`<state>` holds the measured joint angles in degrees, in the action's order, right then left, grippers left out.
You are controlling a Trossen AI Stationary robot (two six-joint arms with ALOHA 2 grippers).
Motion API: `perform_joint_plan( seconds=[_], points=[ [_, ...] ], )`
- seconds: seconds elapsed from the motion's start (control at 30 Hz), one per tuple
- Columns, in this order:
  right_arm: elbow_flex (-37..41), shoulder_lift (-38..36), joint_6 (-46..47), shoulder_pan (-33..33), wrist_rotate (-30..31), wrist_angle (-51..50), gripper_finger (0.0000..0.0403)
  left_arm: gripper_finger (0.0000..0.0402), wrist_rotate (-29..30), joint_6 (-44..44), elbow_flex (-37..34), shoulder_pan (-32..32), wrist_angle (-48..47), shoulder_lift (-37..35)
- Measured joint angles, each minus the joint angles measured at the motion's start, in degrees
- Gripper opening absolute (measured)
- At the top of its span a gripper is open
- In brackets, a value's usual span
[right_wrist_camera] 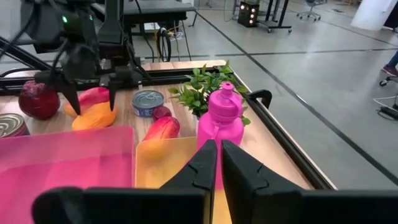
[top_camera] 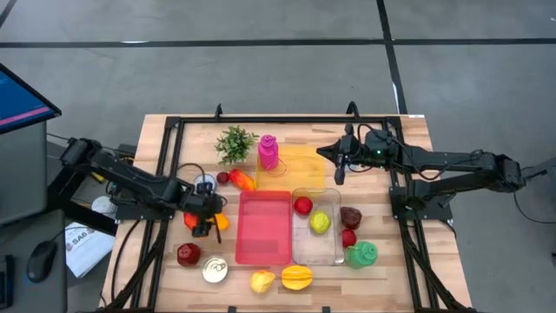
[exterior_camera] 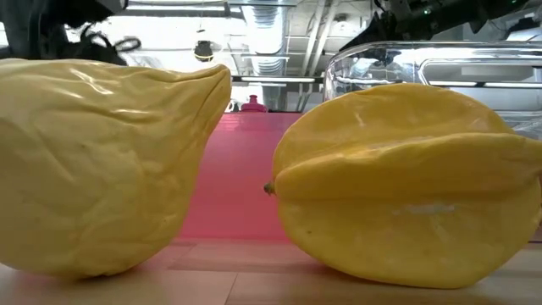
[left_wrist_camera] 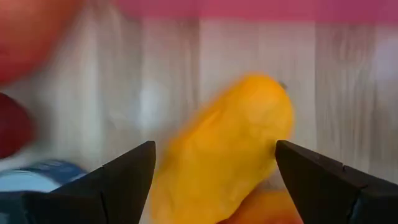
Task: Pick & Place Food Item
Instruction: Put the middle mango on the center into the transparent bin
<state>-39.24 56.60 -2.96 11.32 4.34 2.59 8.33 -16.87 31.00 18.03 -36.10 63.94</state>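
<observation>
1. Hovering at the left-centre of the high view, the left hand (top_camera: 202,224) sits over an elongated orange-yellow mango-like fruit (left_wrist_camera: 230,149) on the wooden slatted table (top_camera: 417,261).
2. Its two dark fingers (left_wrist_camera: 124,180) stand wide apart on either side of the fruit in the left wrist view and hold nothing; I cannot tell whether either pad touches the skin.
3. Lying just left of the flat pink plastic tray (top_camera: 263,228), the fruit has a dark red round fruit (top_camera: 188,254) and a silver-topped tin can (top_camera: 215,271) below it in the high view.
4. Waiting at the upper right of the high view, the right hand (top_camera: 337,165) hangs near the magenta plastic bottle (top_camera: 268,151), its fingers nearly closed and empty.
5. Slipping looks the likeliest fault: the fruit is smooth, rounded and lies slantwise between the fingers, so a closing grip could squeeze it out or roll it.
6. Crowding is a second risk, since another reddish-orange fruit (right_wrist_camera: 92,96) lies against it and could be nudged or caught.
</observation>
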Motion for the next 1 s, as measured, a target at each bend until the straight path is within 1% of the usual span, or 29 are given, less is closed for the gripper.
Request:
perform_joint_plan(
  seconds=[0.17, 0.37, 0.67, 0.8, 1.0],
  points=[
    [0.00, 0.00, 0.00, -0.12, 0.00, -0.19, 0.0016, 0.0319, -1.03, 0.13, 0.31, 0.02, 1.93, 4.91],
    [0.00, 0.02, 0.00, -0.12, 0.00, -0.58, 0.0016, 0.0319, -0.76, 0.14, 0.11, 0.04, 5.24, 8.02],
    [0.04, 0.02, -0.02, -0.12, 0.00, -1.09, 0.0015, 0.0315, -1.29, 0.15, -0.04, -0.05, 4.19, 12.35],
    [0.04, 0.02, -0.02, -0.12, 0.00, -1.29, 0.0015, 0.0288, -2.28, 0.07, 0.07, -0.05, 4.32, 12.72],
    [0.04, 0.02, -0.02, -0.12, 0.00, -1.29, 0.0015, 0.0223, -2.29, 0.10, -0.04, -0.05, 3.88, 11.51]
  ],
)
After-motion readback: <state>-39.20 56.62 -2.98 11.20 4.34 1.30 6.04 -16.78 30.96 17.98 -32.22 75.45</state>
